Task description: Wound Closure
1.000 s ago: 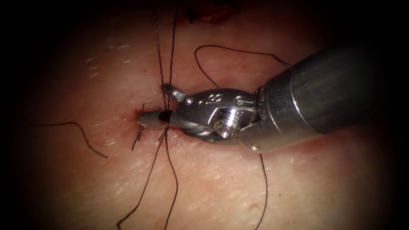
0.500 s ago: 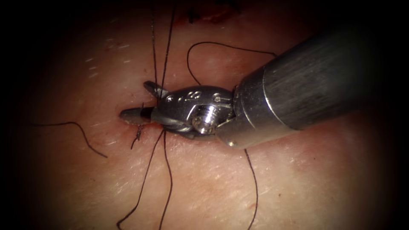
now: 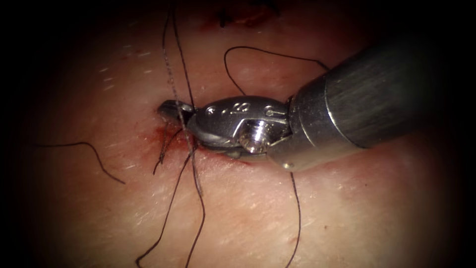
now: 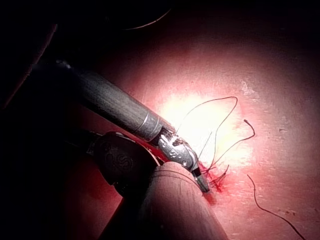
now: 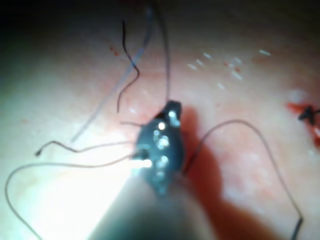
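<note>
The right tool's jaws (image 3: 171, 108) are together now, and they look to be clamped on the thread (image 3: 167, 214). Half a second ago they stood apart with the two long strands running between them, and they have closed right where those strands cross. From here I cannot say whether they are gripping the thread or parting it. The tip lies almost flat against the tissue (image 3: 248, 213), just above a smear of red fluid (image 3: 166, 136) where several strands come out of the skin. My guess is that it works this low to catch the thread close to where it leaves the tissue.

In the left wrist view the same tool (image 4: 201, 184) reaches down a long dark shaft to the red spot, with thread fanning out from it. In the right wrist view its jaws (image 5: 172, 107) point at a strand that runs away from them in a gentle curve.

Further out, one loop of thread arches above the tool's wrist and another strand trails down beneath it — slack, lying wherever it fell. A short cut end (image 3: 96, 154) rests on the skin well to the left, apart from everything else. A dark stitched patch (image 3: 243, 17) shows far up the tissue.

The left tool (image 4: 165, 205) is a dark bulk close by, and I cannot make out what it holds, if anything. I cannot place the needle either.
</note>
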### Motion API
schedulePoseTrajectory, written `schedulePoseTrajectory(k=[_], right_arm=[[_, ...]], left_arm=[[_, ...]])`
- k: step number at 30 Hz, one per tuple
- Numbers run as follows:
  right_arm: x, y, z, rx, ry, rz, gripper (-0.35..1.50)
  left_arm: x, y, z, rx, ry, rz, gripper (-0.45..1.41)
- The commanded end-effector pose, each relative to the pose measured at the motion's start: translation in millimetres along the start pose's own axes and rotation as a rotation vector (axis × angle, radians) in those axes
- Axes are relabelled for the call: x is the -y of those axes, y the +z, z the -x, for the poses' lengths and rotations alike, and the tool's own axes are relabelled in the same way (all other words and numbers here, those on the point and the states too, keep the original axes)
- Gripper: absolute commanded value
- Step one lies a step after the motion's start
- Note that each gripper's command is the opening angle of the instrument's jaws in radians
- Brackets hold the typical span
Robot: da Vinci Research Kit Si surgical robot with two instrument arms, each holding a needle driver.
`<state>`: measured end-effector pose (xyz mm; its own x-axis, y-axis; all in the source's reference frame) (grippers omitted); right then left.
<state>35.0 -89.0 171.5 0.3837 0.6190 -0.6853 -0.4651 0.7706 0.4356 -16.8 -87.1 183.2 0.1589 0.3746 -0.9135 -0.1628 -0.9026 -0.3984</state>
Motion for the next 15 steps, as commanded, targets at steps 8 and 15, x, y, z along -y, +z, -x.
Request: schedulePoseTrajectory(k=[8,15], right_arm=[[1.3,-0.1,0.8,0.001,0.001,-0.011,-0.35],[0.5,-1.7,1.1,-0.029,0.004,0.064,1.46]], left_arm=[[-1.0,0.0,0.6,-0.003,-0.003,0.007,-0.45],[1.1,-5.5,0.5,0.032,0.0,-0.017,-0.45]])
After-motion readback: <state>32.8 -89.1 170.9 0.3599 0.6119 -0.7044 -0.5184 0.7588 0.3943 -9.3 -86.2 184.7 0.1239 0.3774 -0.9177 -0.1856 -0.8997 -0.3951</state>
